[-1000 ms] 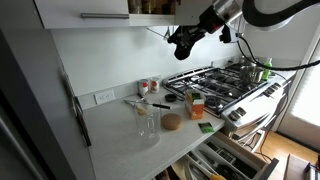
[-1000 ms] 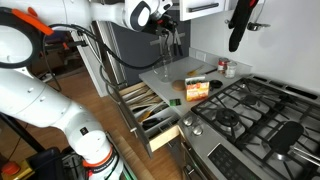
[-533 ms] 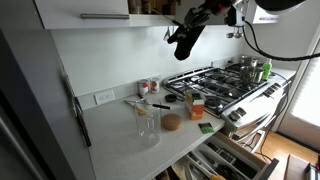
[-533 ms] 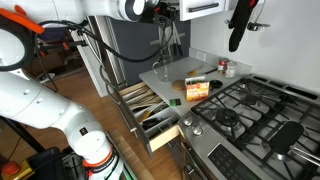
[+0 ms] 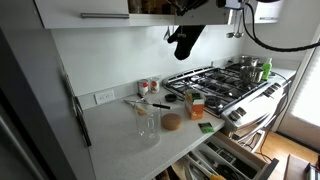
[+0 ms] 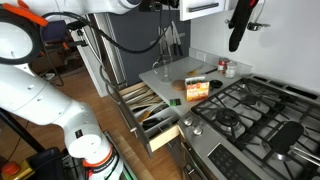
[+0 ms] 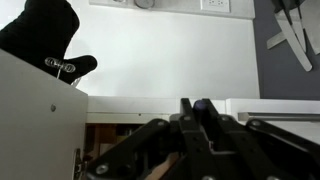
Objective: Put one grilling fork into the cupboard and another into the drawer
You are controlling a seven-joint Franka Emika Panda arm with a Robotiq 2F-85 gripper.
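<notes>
The white cupboard (image 5: 80, 10) hangs at the top left with a steel bar handle; its section beside that stands open. My gripper (image 5: 184, 40) hangs high over the counter, just right of that opening and level with it. It also shows at the top edge of an exterior view (image 6: 166, 8). In the wrist view my gripper (image 7: 197, 106) is shut on the dark handle end of a grilling fork (image 7: 198, 103); the rest of the fork is hidden. An open cupboard door (image 7: 35, 110) and a shelf edge (image 7: 130, 104) lie ahead. The open drawer (image 6: 150, 108) holds utensils. A second fork is not clearly seen.
On the counter stand a glass (image 5: 147, 122), a round wooden disc (image 5: 172, 122), a box (image 5: 195, 103) and small jars (image 5: 148, 87). The gas stove (image 5: 225, 85) with a pot (image 5: 250, 68) is at the right. A black mitt (image 6: 238, 25) hangs by the hood.
My gripper has risen and moved a little toward the cupboard opening with the fork in it. Nothing on the counter moved.
</notes>
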